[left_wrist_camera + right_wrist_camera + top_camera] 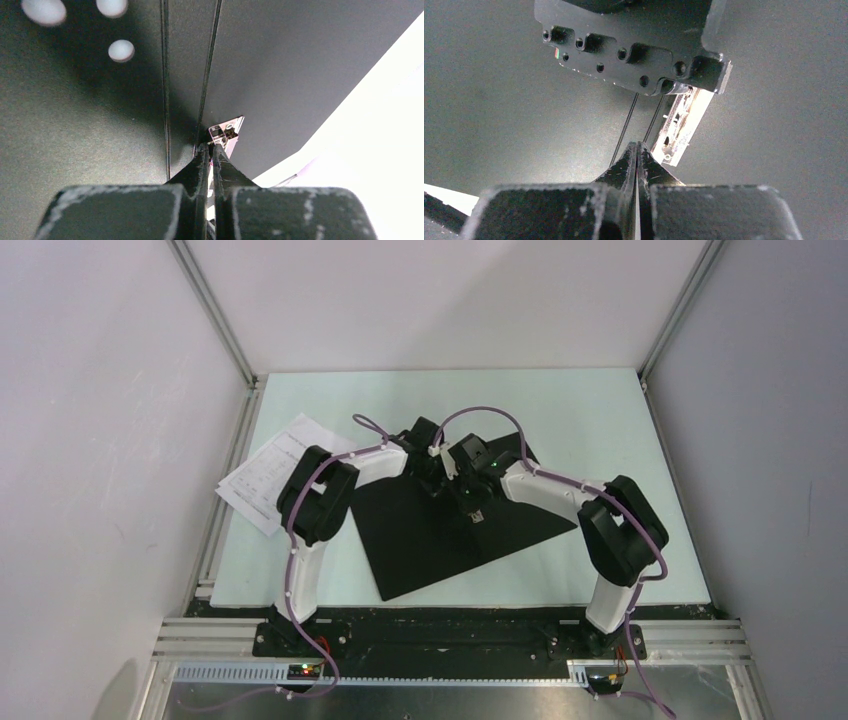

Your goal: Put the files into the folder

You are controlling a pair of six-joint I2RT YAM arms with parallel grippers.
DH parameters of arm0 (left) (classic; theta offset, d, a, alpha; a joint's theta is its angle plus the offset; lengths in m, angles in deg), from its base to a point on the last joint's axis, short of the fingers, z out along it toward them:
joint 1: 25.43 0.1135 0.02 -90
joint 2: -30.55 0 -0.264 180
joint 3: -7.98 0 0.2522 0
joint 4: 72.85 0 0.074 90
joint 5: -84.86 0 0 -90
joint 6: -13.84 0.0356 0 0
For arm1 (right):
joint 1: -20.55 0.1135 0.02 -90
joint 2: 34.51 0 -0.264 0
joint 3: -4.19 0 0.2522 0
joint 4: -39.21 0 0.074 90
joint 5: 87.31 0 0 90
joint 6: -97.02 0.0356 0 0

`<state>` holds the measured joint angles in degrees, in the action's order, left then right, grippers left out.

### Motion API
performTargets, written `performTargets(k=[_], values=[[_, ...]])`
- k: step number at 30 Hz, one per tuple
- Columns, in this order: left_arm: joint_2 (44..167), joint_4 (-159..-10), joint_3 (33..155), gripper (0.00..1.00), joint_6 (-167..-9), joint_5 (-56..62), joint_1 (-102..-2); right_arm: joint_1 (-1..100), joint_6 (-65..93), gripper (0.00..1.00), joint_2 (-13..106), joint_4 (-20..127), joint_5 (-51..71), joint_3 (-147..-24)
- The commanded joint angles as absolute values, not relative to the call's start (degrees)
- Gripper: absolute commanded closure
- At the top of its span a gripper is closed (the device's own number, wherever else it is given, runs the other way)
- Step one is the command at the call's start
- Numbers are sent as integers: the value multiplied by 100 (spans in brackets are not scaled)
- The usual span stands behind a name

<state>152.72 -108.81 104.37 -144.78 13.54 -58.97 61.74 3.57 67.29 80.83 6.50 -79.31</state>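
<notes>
Bench (pixel 600 420) carries the folder (pixel 420 540), spread open at centre, black inside up. Files (pixel 265 470) lie well apart at the bench's left edge, none inside yet. Left tool (pixel 211 150) closed, tips at the clip (pixel 226 131) by the spine; whether it pinches the clip, cannot tell. Right tool (pixel 638 147) closed, empty, just beside. Step judged: working the clip. Next calls for raising it, then fetching files
</notes>
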Motion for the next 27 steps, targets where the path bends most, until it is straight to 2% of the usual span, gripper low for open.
performTargets(k=[1,9,27], values=[[15614,-10901,10355,96,-14615,1076,-5856,6306,419,100,6802,8073,280,-8073],[15623,-10885,10318,96,-14631,1077,-5833,6336,390,100,6840,8233,-85,-8052],[15608,-10889,10323,96,-14612,1066,-5814,6145,438,100,6951,8357,36,-8038]])
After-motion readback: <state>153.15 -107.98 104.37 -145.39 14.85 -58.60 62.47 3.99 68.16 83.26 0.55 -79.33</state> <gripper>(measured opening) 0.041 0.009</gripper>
